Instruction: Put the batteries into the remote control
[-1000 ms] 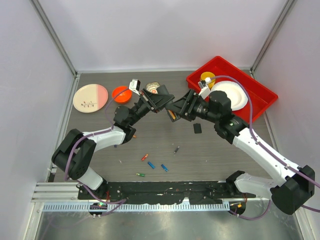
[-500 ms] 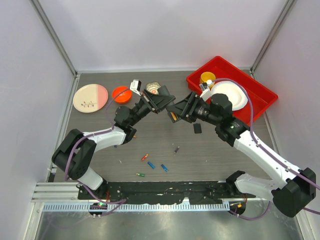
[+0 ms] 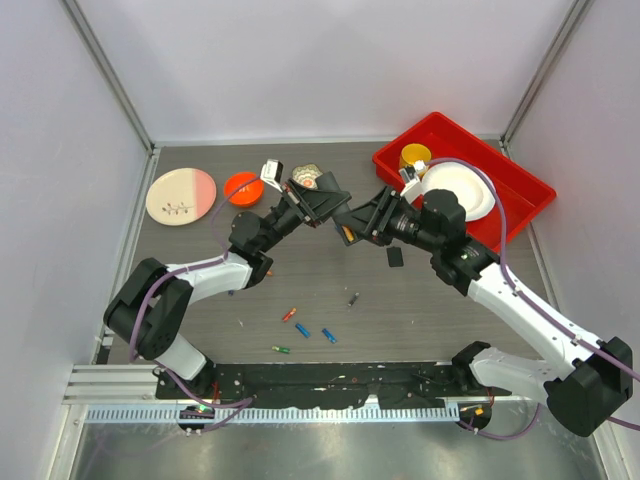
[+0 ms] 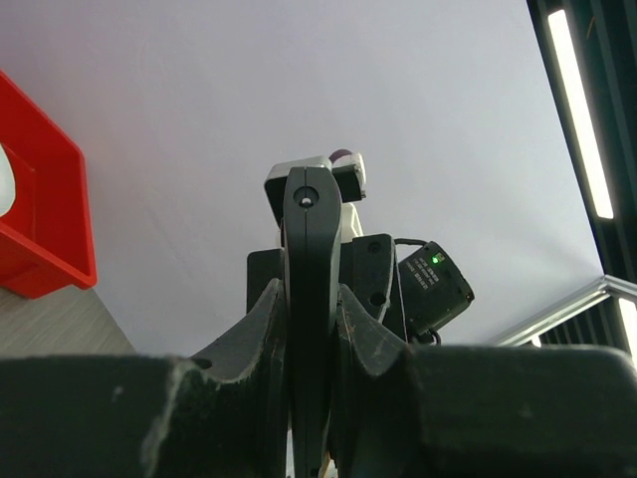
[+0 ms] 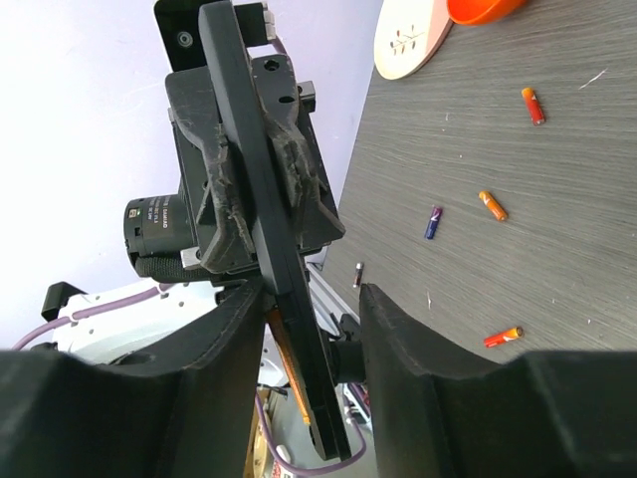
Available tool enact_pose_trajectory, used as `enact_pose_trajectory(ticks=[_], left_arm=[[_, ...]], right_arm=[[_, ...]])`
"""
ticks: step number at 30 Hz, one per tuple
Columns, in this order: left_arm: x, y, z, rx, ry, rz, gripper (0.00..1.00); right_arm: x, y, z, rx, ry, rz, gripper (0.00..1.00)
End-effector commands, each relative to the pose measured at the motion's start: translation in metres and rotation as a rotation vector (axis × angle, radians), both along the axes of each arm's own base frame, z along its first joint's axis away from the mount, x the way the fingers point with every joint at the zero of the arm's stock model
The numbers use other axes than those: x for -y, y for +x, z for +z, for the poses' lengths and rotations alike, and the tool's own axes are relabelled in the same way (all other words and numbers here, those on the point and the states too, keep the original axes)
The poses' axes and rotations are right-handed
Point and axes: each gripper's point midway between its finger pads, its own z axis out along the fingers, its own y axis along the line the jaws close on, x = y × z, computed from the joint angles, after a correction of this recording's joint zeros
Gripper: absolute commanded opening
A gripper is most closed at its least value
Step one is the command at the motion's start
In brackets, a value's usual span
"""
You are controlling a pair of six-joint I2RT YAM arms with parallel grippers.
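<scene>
My left gripper [image 3: 318, 203] is shut on the remote control [image 3: 327, 212], a slim black bar held edge-on above the table. The left wrist view shows the remote [image 4: 314, 249] clamped between both fingers. My right gripper [image 3: 352, 222] is open, its jaws either side of the remote's free end [image 5: 299, 329]. A thin orange battery [image 5: 289, 373] lies along the remote's face beside my right gripper's left finger. Several batteries lie on the table: orange [image 3: 289, 314], blue [image 3: 302, 330], blue [image 3: 328, 336] and green [image 3: 281, 349]. Some show in the right wrist view [image 5: 492, 205].
A small flat black squarish piece [image 3: 395, 257] and a grey metal bit [image 3: 353, 298] lie on the table. An orange bowl [image 3: 241, 187] and a pink-and-cream plate [image 3: 181, 195] sit back left. A red tray [image 3: 520, 190] with a white plate stands back right.
My right gripper has stayed nearly in place, its jaws closing around the remote's end. The left arm and the remote have not moved. The loose batteries lie where they were.
</scene>
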Motion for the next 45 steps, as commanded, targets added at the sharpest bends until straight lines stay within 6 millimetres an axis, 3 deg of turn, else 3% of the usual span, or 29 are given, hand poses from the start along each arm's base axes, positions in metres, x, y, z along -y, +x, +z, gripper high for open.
enact_pose_trajectory(ticks=[1,13,20,30,33,38,45], left_arm=[[-0.03,-0.027,0.07,0.243,-0.201,0.041,0.0],[-0.029,-0.026,0.067,0.238,-0.197,0.039,0.0],[-0.027,-0.024,0.06,0.225,-0.184,0.037,0.0],[-0.026,-0.022,0.053,0.215,-0.171,0.043,0.0],[-0.025,-0.021,0.05,0.209,-0.166,0.041,0.0],[-0.025,-0.024,0.053,0.217,-0.169,0.035,0.0],[-0.026,-0.026,0.054,0.218,-0.171,0.029,0.0]], right_arm=[[0.002,-0.007,-0.005,-0.008,-0.002,0.019,0.44],[-0.001,-0.007,-0.006,-0.001,0.013,0.031,0.26],[-0.002,-0.007,0.008,0.03,0.029,0.038,0.62],[0.002,-0.011,0.05,0.155,0.035,0.05,0.73],[0.006,-0.013,0.054,0.165,0.005,0.045,0.75],[0.016,-0.009,0.051,0.181,-0.037,0.017,0.74],[0.018,-0.01,0.024,0.14,-0.081,0.026,0.55]])
